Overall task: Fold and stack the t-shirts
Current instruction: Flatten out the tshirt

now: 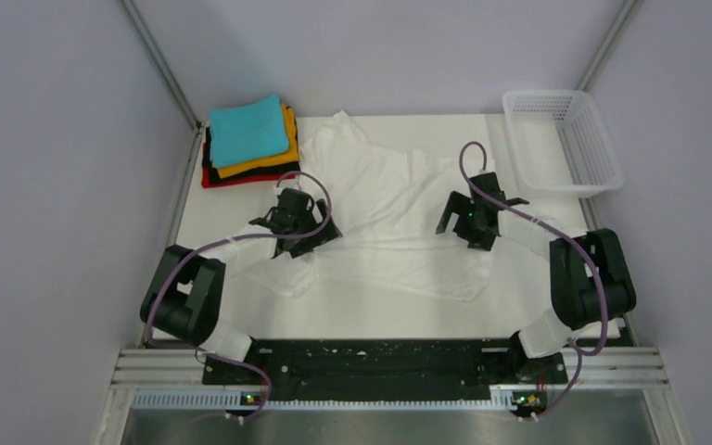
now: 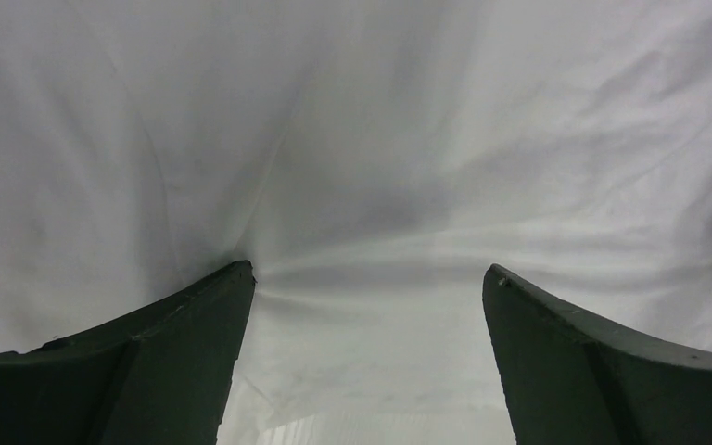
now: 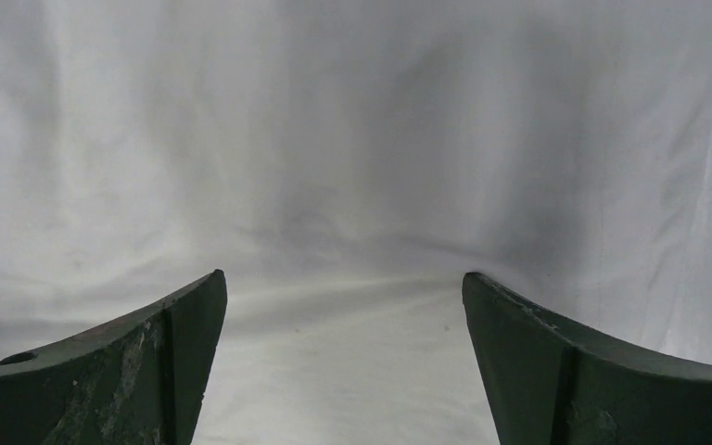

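A thin white t-shirt (image 1: pixel 385 199) lies spread and wrinkled across the middle of the table. My left gripper (image 1: pixel 289 206) is open, its fingertips pressed down on the shirt's left part (image 2: pixel 371 167), with cloth between the fingers. My right gripper (image 1: pixel 468 209) is open too, pressed on the shirt's right part (image 3: pixel 352 158). A folded stack sits at the far left corner: teal t-shirt (image 1: pixel 247 129) on top, then orange (image 1: pixel 269 163), black (image 1: pixel 241 174) and red (image 1: pixel 218 182) edges below.
A white plastic mesh basket (image 1: pixel 564 141) stands at the far right corner. Grey walls close in the table on both sides. The arm bases sit on the black rail (image 1: pixel 371 357) at the near edge.
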Robot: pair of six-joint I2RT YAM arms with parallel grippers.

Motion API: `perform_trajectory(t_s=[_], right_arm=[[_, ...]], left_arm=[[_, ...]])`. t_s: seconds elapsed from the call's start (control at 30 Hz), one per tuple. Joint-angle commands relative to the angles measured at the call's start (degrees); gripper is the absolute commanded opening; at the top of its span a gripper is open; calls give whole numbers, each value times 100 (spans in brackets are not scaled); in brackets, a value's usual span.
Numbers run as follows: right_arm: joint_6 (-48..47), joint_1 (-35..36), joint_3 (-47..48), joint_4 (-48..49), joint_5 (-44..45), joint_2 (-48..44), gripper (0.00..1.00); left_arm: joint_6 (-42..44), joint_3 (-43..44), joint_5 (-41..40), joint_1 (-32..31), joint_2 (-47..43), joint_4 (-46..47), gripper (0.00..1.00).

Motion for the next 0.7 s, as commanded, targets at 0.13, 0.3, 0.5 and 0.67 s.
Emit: perform_trajectory(t_s=[0.13,0.3,0.5,0.67], right_arm=[[15,-1424,-1036,-806,-89,-175,99],[13,-1840,-1185,-1210,-174,-886,99],[-300,-1797,-509,-1584,-35,-1859,99],[-839,-747,-91,-1206,405,-2030,99]], left_arm=[[-700,-945,354,-1181,-1485,-1465,99],[-1289,-1106,1000,-1930,-2077,-2178,99],[-935,-144,-618,-1983,-2827,-2662,99],[-770,15,-1506,-1142,-2299,-2285,99]])
